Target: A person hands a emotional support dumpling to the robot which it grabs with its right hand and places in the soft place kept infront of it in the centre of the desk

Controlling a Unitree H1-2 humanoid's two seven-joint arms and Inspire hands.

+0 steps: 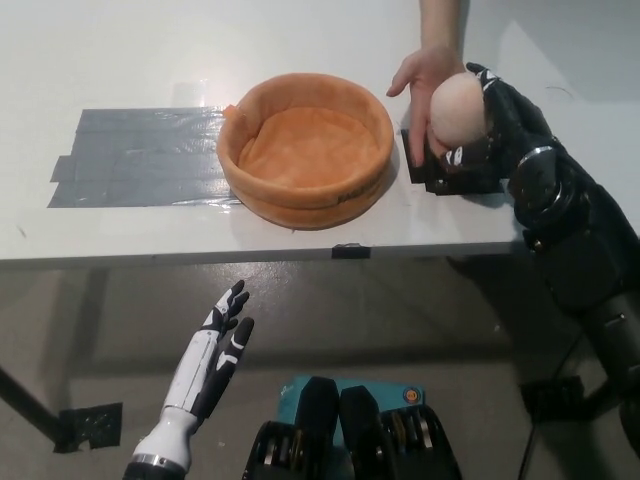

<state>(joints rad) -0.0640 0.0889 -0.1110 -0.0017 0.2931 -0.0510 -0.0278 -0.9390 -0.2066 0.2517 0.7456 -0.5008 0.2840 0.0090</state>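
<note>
Right of the orange soft basket [305,205], the black right hand [492,125] wraps fingers around the dumpling [458,108] — a person's hand [425,82] cups its far-left side; white left hand [212,355] hangs below the desk [120,50] — fingers apart

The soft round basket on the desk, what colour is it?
Orange all over. The basket shows plainly in the head view, in the middle of the white desk.
</note>
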